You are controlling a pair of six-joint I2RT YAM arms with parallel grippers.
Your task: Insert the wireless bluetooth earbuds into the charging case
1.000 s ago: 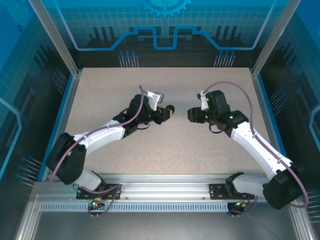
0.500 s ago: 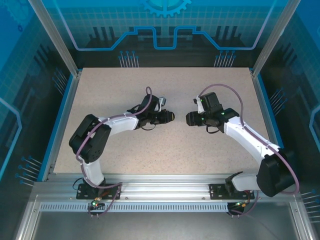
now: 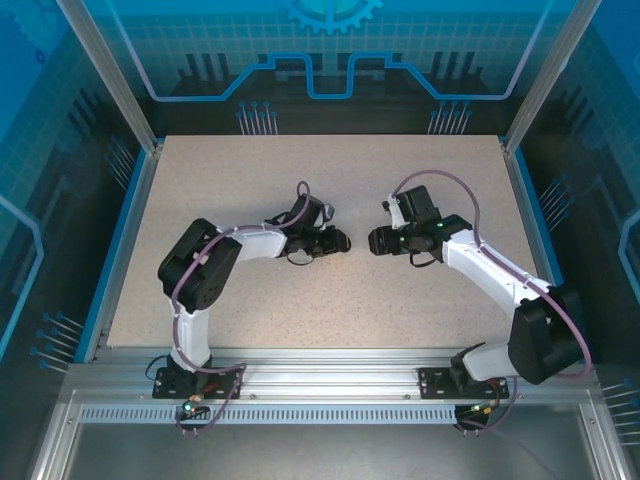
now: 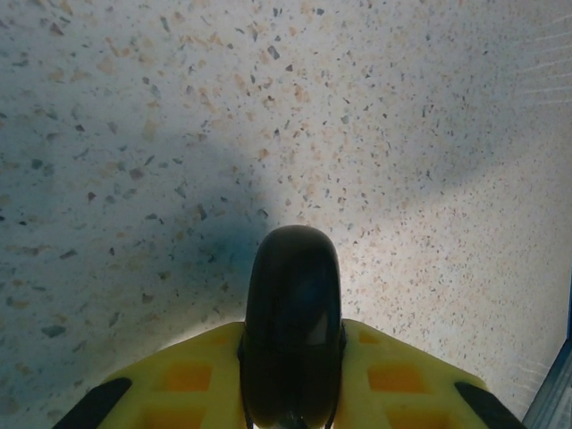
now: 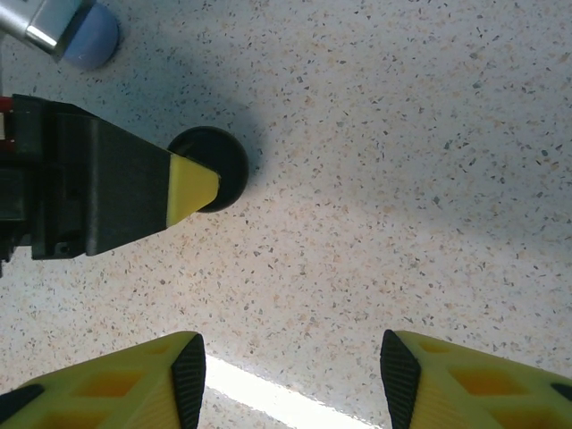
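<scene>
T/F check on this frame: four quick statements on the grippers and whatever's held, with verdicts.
1. The left gripper is shut on a black round case. True.
2. The right gripper holds an earbud. False: its jaws stand open, with nothing between them.
3. The two grippers face each other over the table. True.
4. The case lies flat on the table, untouched. False: the left gripper clamps it.

We can read no words, numbers or brand names on anything here; the one sign we make out is a blue cogwheel emblem (image 3: 335, 12) on the back panel (image 3: 200, 40), with blue circuit-like lines (image 3: 328, 95) beneath it
</scene>
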